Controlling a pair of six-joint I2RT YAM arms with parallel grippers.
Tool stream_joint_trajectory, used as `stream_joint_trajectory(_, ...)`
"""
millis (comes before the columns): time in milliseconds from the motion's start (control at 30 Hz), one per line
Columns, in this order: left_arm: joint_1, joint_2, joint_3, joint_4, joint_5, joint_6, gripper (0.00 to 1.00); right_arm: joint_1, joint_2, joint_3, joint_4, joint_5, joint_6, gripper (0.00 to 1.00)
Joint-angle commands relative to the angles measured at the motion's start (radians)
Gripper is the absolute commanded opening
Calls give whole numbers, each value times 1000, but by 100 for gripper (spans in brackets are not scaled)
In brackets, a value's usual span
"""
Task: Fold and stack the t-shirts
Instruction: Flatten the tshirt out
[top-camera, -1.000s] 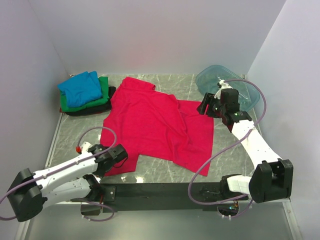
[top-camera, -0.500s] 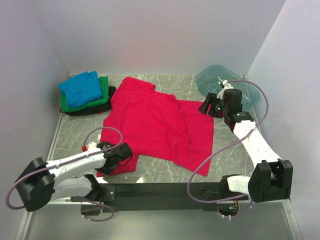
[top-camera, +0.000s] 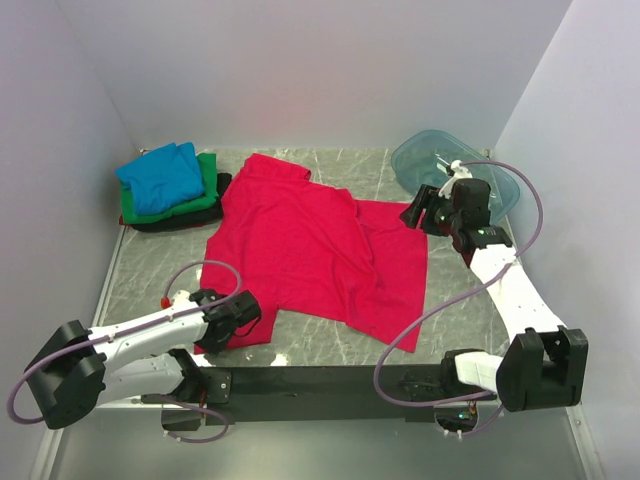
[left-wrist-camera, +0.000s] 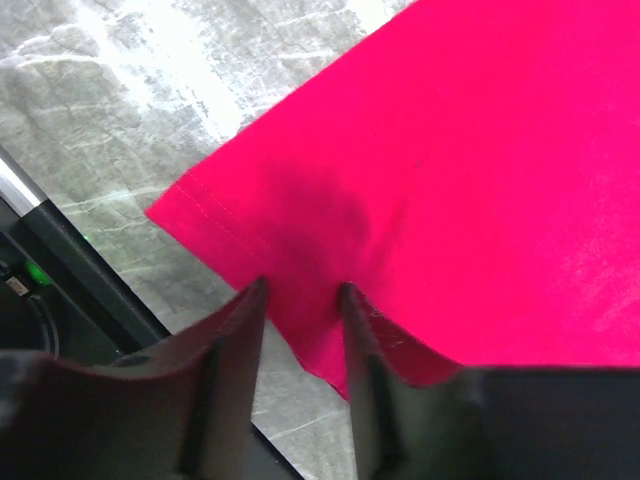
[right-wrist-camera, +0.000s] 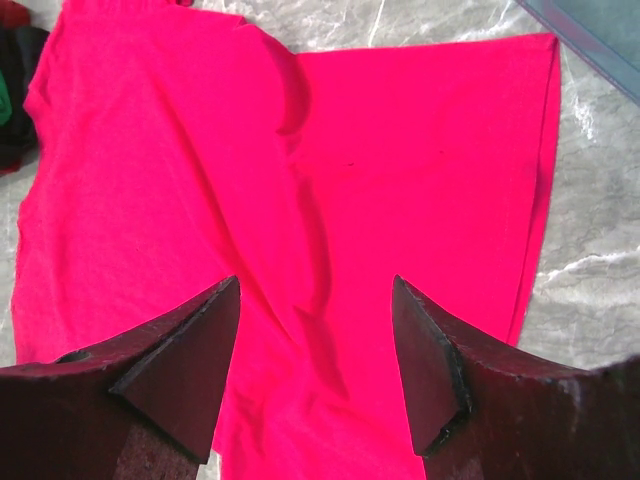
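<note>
**Basically: limp cloth, take it by hems and corners**

Left gripper (left-wrist-camera: 298, 295) sits at the near-left corner of the red t-shirt (top-camera: 310, 250), right on the stitched hem. Its jaws are narrowed, with a pleat of cloth bunched between the fingers (left-wrist-camera: 235, 350). That reads as a pinch on the hem, though how firm the grip is can't be judged.

The red t-shirt lies spread on the table (top-camera: 450, 300), mid-table, mostly flat. One long crease runs down the middle, and the collar end lies toward the left.

Handling, as a judgement:
- The cloth is light, thin and fully limp, with no stiffness to push against.
- It will drape and drag, so one lifted corner pulls the rest along and adds wrinkles.
- It isn't fragile or slippery. The doubled hem gives the fingers more to bite on than a single layer.
- Best holds are two corners of the same edge, one per arm, kept taut while folding over.

Right gripper (right-wrist-camera: 315, 285) hovers above the shirt's far-right corner. Its jaws are spread wide, with nothing between them, and the cloth is visible below.

Far left, a folded stack sits just beside the red shirt's sleeve: blue t-shirt (top-camera: 160, 175) on green t-shirt (top-camera: 207, 188) on black t-shirt (top-camera: 165, 222). Far right, a clear teal tub (top-camera: 415, 160) sits behind the right gripper.
</note>
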Motion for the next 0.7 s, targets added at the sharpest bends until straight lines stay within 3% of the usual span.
stream_joint_trajectory(0,-4,8,-27,78,39,-257,36,-13,-45,-13,30,-8,0,69)
stream_joint_trajectory(167,-4,-29,-54,98,43,-252,7,-19,-68,-21,33,-9,0,69)
stream_joint_trajectory(300,-4,-71,-25,72,-28,-228,1,-19,-59,-23,33,-17,4,69)
stream_joint_trajectory(533,-4,-104,117,81,-255,17,1,-11,-39,-33,26,-9,23,69)
stream_joint_trajectory(667,-3,-114,208,29,-339,107,1,57,-39,-23,-13,60,35,69)
